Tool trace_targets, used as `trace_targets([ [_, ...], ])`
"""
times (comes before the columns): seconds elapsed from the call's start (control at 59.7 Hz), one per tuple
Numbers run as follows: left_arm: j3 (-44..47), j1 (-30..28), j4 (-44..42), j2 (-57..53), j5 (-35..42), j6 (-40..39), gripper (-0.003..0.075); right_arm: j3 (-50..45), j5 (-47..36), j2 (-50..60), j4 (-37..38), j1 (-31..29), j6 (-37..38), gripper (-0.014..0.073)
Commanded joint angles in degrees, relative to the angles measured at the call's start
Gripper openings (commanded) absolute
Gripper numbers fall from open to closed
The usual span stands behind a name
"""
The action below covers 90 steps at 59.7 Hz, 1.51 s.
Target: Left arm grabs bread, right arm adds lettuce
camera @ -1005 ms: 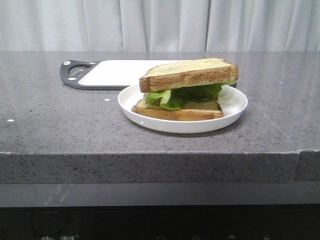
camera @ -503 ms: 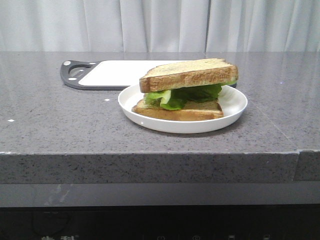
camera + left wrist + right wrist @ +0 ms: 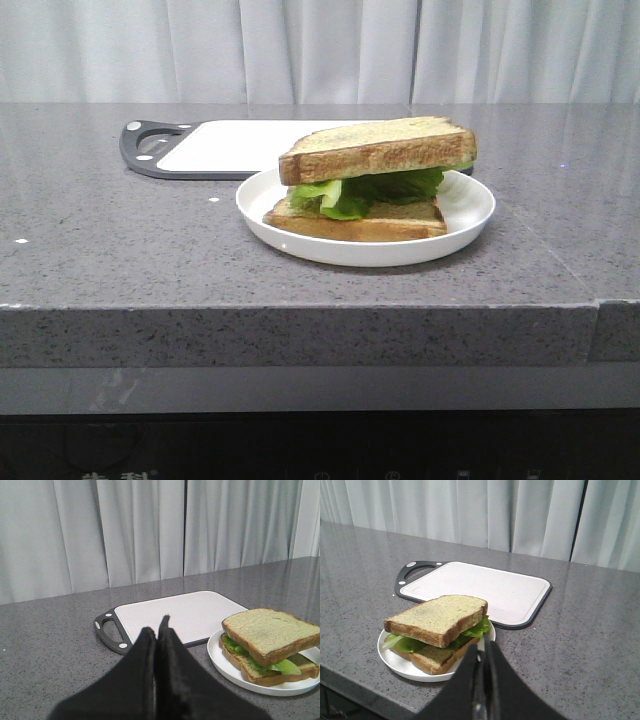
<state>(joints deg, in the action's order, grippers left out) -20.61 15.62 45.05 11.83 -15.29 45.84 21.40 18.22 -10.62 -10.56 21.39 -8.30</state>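
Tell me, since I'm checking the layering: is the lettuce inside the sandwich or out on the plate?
Inside. The lettuce sits between the top bread and the lower slice, only its ruffled edge showing, on the white plate.

Bread (image 3: 377, 148) over lettuce (image 3: 365, 190) and second slice (image 3: 360, 220) on white plate (image 3: 470, 215).

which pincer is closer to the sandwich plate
Right, as far as the wrist views show. The right pincer lines up with the white plate's rim in its own view; the left pincer sits off to the plate's side, apart.
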Motion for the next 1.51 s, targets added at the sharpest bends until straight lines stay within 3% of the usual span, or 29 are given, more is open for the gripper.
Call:
trace_targets([
  [0.0,-1.5,0.5,0.6,0.6,3.6,-0.5,-0.0020,1.6,-5.1,-0.5,0.3,-0.1,-0.1,-0.0068],
  [0.402,-1.0,0.5,-1.6,0.6,5.1,-1.9,-0.0020,1.6,-5.1,-0.5,0.3,-0.1,-0.1,-0.0068],
  [0.469,-1.0,0.5,-11.8,0.5,5.4,-12.6,-0.0020,1.6,-5.1,-0.5,0.3,-0.1,-0.1,-0.0068],
  [0.553,-0.8,0.5,-30.5,0.3,5.4,-33.2,-0.0020,1.6,-5.1,-0.5,0.3,-0.1,-0.1,-0.0068],
  [0.62,-0.2,0.5,-38.3,0.3,5.6,-40.4,-0.0020,1.6,-5.1,-0.5,0.3,-0.1,-0.1,-0.0068],
  [0.804,2.5,-2.3,-39.9,-1.4,6.0,-41.1,-0.0020,1.6,-4.9,-0.5,0.3,-0.1,-0.1,-0.0068],
  [1.123,11.6,-12.6,-39.9,-12.8,6.0,-41.1,-0.0020,1.6,-4.9,-0.5,0.3,-0.1,-0.1,-0.0068],
  [1.491,21.2,-13.4,-40.1,-13.2,8.8,-41.1,-0.0020,1.6,-4.8,-0.6,0.3,-0.1,-0.1,-0.0068],
])
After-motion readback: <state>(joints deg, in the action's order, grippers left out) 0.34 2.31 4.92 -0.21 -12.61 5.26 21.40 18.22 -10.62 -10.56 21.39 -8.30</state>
